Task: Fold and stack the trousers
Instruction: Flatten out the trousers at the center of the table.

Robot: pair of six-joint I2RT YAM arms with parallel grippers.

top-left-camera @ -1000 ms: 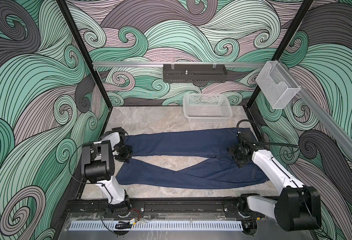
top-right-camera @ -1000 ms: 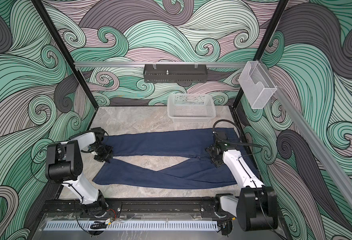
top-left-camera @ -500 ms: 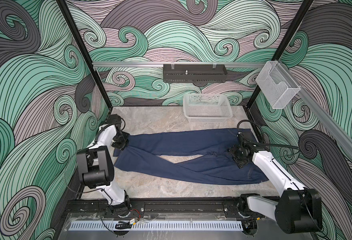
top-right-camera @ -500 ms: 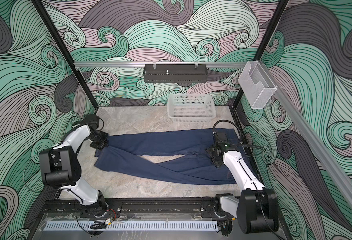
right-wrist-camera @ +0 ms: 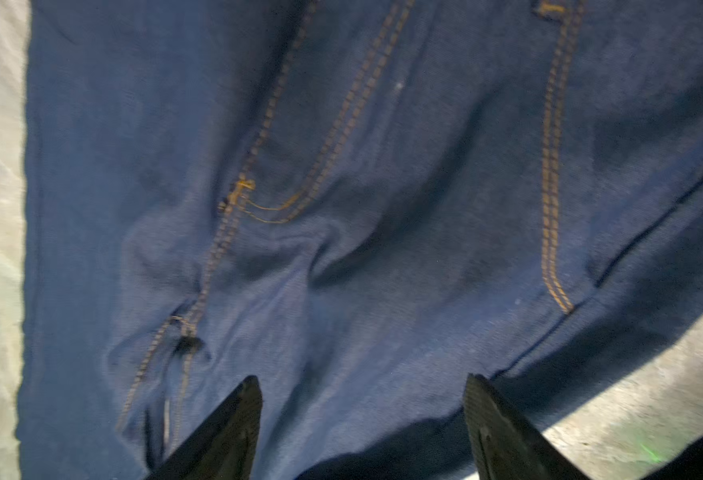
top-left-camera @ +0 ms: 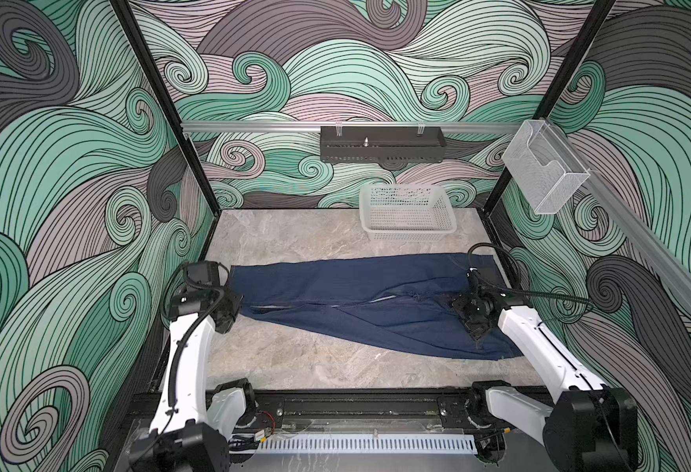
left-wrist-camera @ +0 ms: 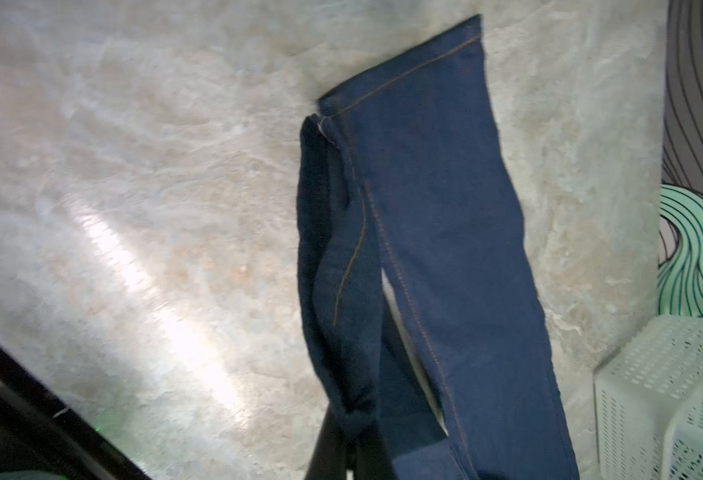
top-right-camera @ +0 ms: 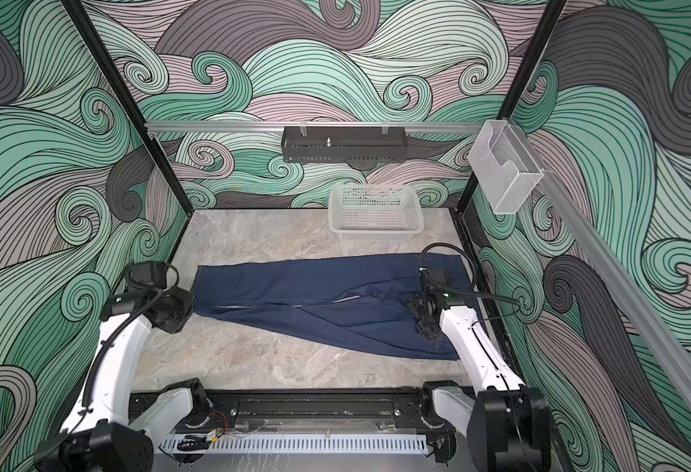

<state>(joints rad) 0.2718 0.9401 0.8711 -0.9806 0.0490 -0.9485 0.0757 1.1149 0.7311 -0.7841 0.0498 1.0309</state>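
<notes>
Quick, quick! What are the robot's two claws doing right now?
Left gripper: shut, pinching one leg end of the trousers.
Right gripper: open, jaws apart above the trousers' top part, holding nothing.

navy denim trousers (top-left-camera: 356, 282) w/ tan stitching, white mesh basket (top-left-camera: 411, 236), grey marble table (top-left-camera: 295, 359), teal-mauve swirl walls (top-left-camera: 70, 184)

No legible text, labels, numbers — none anywhere
</notes>
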